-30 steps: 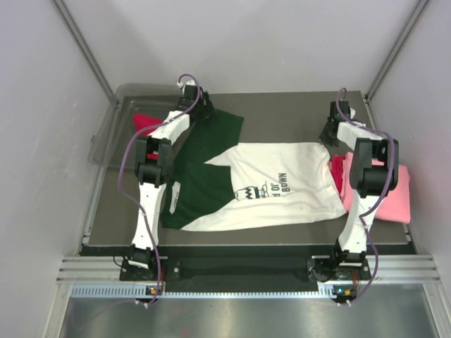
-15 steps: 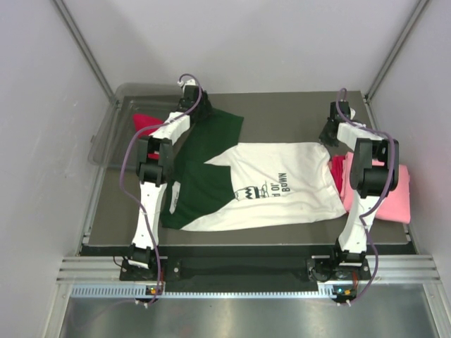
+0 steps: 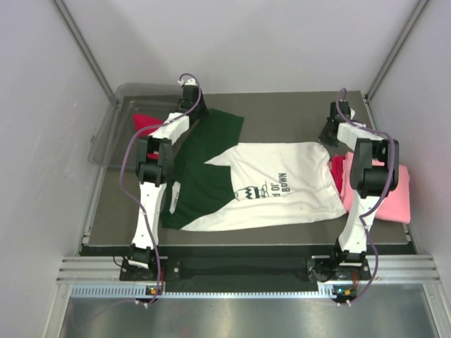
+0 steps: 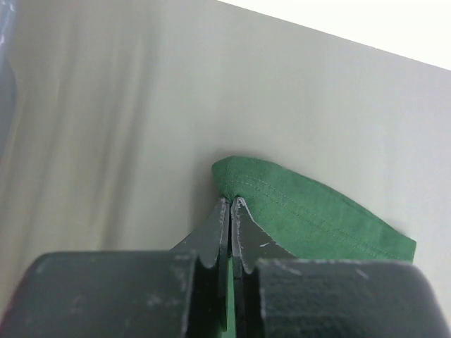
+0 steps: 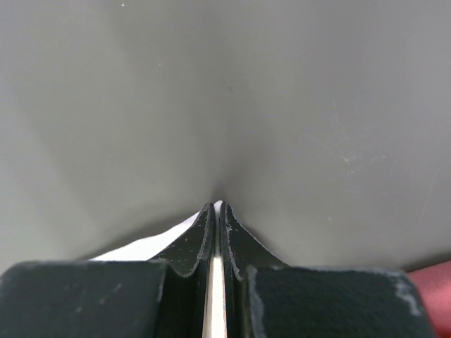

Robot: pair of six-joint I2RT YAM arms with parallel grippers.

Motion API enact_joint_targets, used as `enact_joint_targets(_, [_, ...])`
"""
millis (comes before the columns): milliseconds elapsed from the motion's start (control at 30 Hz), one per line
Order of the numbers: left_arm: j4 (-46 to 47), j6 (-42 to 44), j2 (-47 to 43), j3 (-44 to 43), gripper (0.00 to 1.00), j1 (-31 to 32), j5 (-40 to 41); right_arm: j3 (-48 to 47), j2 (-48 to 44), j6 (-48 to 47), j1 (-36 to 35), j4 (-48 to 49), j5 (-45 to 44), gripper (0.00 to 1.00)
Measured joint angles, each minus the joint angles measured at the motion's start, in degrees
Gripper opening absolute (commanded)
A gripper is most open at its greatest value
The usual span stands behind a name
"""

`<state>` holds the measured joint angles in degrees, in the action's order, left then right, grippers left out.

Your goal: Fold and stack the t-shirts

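Two tools pinch one shirt. Left of the left tool [image 3: 201, 110], a red t-shirt [image 3: 144, 124] lies in the clear bin [image 3: 102, 141]. This tool's jaws are closed on the hem of the dark green sleeve [image 4: 310, 211] of the white t-shirt [image 3: 278, 183], which lies spread flat on the bench [image 3: 282, 113] between both tools. The right tool [image 5: 216, 205] is clamped tight on the shirt's white corner. To its right lie a second red t-shirt [image 3: 337, 172] and a folded pink t-shirt [image 3: 391, 193].

I read only "d Ol'" and "BOWN" in the black chest print [image 3: 272, 186] on the white cloth t-shirt with dark green sleeves [image 3: 299, 163].
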<state>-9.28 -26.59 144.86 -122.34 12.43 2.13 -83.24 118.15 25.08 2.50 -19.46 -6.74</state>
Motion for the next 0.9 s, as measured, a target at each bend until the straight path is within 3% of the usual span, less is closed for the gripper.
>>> enact_joint_targets(267, [2.4, 1.6, -4.4, 7.1, 0.0, 0.0, -1.2, 0.1, -0.7, 0.0, 0.0, -1.0, 1.2, 0.0])
enact_joint_targets(900, [9.3, 5.9, -34.1, 32.5, 0.0, 0.4, -3.6, 3.2, -11.5, 0.0, 0.1, -7.0, 3.1, 0.0])
